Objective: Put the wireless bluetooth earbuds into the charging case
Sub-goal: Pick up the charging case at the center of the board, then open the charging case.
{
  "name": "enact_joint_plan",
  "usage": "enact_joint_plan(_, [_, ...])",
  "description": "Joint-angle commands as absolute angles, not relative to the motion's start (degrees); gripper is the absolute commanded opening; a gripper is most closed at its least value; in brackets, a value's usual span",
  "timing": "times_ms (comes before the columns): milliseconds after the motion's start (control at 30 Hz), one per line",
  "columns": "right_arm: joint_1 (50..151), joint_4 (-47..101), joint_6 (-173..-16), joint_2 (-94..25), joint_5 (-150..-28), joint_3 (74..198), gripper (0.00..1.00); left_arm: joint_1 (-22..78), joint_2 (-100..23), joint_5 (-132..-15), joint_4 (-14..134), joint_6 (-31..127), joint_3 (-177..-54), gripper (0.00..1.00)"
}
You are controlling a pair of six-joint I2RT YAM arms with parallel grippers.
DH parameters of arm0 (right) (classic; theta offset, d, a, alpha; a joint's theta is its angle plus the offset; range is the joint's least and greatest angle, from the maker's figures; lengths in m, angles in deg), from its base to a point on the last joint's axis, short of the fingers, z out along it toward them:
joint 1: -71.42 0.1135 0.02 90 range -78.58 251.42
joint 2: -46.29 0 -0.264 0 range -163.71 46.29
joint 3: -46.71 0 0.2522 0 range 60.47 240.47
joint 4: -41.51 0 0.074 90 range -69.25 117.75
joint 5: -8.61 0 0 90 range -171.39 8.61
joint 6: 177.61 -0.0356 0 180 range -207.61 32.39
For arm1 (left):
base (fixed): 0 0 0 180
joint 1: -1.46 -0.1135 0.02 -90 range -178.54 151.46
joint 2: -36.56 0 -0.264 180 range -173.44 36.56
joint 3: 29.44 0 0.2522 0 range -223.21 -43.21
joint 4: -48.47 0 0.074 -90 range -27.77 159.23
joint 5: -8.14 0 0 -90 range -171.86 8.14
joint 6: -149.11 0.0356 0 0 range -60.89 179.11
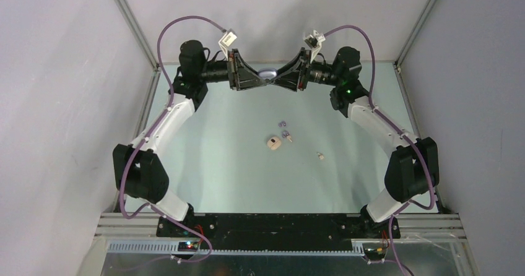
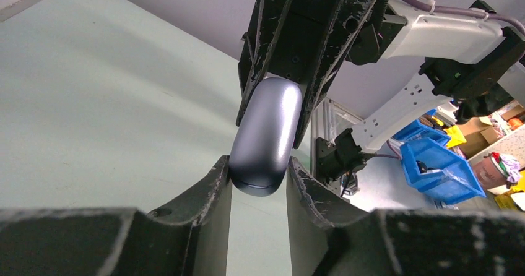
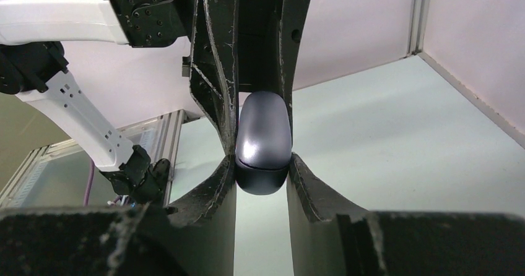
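A glossy lavender-grey charging case [image 1: 268,74] hangs above the far middle of the table, held from both sides. In the left wrist view my left gripper [image 2: 259,172] is shut on one end of the case [image 2: 265,133], both fingers touching it. The right gripper [image 3: 262,168] is shut on the other end of the case [image 3: 264,141]. The lid seam shows and the case is closed. Tiny earbuds lie on the table mid-way: two purple ones [image 1: 284,125] and a white one [image 1: 289,138] close together, and another white one [image 1: 321,156] further right.
A small beige-white rounded box [image 1: 273,143] lies just left of the earbuds. Grey walls and metal frame posts [image 1: 133,25] close in the pale green table [image 1: 235,177] at the back and sides.
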State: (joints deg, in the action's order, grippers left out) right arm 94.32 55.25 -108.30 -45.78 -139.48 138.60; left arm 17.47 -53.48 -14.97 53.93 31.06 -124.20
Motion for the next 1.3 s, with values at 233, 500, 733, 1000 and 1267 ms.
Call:
enact_joint_plan(233, [90.3,43.1,-101.8,-43.3,-142.4,140.1,0.61,18.0,-51.4,-19.3,74.7,54.9,-128.3,0.00])
enact_joint_plan(500, [87.8,14.3,-85.7,-44.6,-141.7,150.3,0.56,19.6,-49.6,-30.4,104.7,95.9,-128.7,0.00])
enact_joint_plan(733, [91.6,-5.6,-65.2,-49.3,-143.5,157.9,0.48,23.1,-43.5,-36.6,102.7,104.9,-121.5,0.00])
enact_joint_plan(1000, [98.1,-8.6,-55.6,-53.1,-141.2,159.3,0.63,23.7,-42.6,-39.0,100.1,103.9,-121.1,0.00])
enact_joint_plan(1267, [101.2,-5.0,-57.1,-54.9,-140.3,159.0,0.60,23.8,-42.3,-38.7,95.5,97.5,-121.3,0.00])
